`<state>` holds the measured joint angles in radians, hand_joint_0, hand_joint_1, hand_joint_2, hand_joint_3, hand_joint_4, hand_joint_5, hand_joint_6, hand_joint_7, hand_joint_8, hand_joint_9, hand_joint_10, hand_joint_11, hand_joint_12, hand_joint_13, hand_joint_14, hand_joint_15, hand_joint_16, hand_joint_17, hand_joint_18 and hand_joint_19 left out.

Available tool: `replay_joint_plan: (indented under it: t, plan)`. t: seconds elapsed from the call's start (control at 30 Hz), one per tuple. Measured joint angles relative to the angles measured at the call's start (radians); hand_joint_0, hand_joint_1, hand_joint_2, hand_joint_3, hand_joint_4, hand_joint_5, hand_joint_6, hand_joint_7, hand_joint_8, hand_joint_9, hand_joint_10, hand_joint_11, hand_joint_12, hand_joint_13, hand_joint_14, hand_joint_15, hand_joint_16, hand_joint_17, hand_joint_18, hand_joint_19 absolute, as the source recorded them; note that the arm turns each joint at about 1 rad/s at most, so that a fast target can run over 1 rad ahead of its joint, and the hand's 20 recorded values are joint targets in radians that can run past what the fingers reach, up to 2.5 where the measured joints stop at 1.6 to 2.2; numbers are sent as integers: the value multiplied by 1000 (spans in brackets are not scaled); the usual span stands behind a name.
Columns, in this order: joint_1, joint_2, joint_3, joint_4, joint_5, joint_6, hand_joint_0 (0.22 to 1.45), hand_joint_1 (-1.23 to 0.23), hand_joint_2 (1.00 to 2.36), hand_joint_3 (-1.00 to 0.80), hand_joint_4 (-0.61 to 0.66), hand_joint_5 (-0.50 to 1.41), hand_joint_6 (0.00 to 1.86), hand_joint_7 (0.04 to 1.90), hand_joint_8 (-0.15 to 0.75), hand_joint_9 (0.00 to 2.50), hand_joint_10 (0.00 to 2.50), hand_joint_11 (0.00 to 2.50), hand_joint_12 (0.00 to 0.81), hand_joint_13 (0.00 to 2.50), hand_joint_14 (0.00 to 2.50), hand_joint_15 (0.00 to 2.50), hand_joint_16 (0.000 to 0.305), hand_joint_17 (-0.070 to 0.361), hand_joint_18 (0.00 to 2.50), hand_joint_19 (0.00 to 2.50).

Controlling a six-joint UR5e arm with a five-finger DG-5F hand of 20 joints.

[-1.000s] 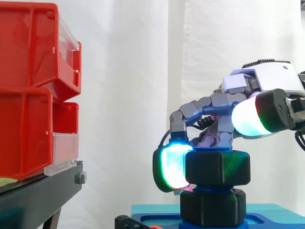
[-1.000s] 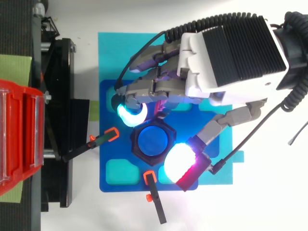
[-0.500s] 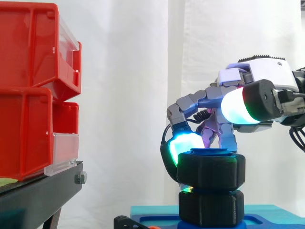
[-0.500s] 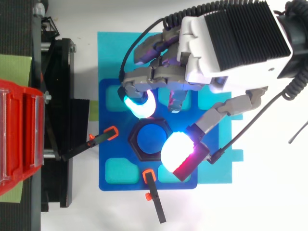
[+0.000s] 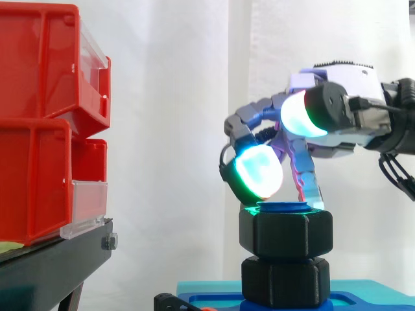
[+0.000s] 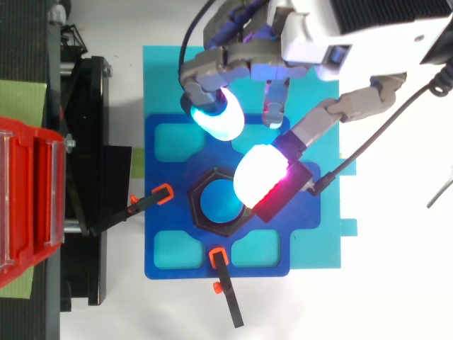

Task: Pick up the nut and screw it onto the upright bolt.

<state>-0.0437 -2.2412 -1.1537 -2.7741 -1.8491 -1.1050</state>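
- Nearest, at 6 o'clock from the nut in the top view: a black clamp [image 6: 225,287] with an orange tip, lying on the dark blue fixture plate [image 6: 164,170].
- Next, the thumb pad [image 6: 258,177], glowing white and red, over the nut's 2 o'clock edge as seen from above and well above it in the side view.
- Then the nut [image 5: 285,233]: black, matte, thick, six-sided with rounded corners, level, seated around the top of the upright bolt [image 5: 283,206].
- Bolt tip blue, round, just proud of the nut's top face; below the nut, a second black hexagonal collar [image 5: 285,282].
- At 9 o'clock from the nut, a second orange-tipped clamp [image 6: 145,205].
- Farther, at 12 o'clock, a cyan-glowing finger pad [image 6: 216,117], just above the nut without touching.
- Hand [image 6: 318,39] loosely spread, pads apart, holding nothing.
- Under the plate, a cyan mat [image 6: 311,106].
- At far 9 o'clock, red bins [image 5: 39,129] on a black stand [image 5: 52,265].
- Farthest, the white curtain [image 5: 168,129].
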Motion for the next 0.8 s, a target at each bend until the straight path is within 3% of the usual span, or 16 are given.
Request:
replay_joint_plan:
  t: [0.1, 0.37, 0.63, 0.8]
  plan:
    - [-2, 0, 27, -4, -7, -1, 503, -325, 1000, -500, 289, 0, 505, 971, 295, 1512, 0, 49, 243, 966, 0, 0, 23, 51, 710, 234]
    - [13, 0, 105, -31, -20, -4, 502, -327, 1000, -500, 273, -42, 503, 792, 277, 1330, 0, 0, 258, 855, 0, 0, 26, 59, 635, 257]
    - [50, 0, 106, -38, -16, -16, 498, -333, 1000, -500, 253, -80, 502, 666, 248, 1096, 0, 0, 262, 688, 0, 0, 28, 63, 468, 209]
    - [69, 0, 83, -37, -13, -17, 490, -337, 1000, -500, 225, -124, 501, 597, 227, 859, 0, 0, 268, 489, 0, 0, 27, 61, 201, 69]
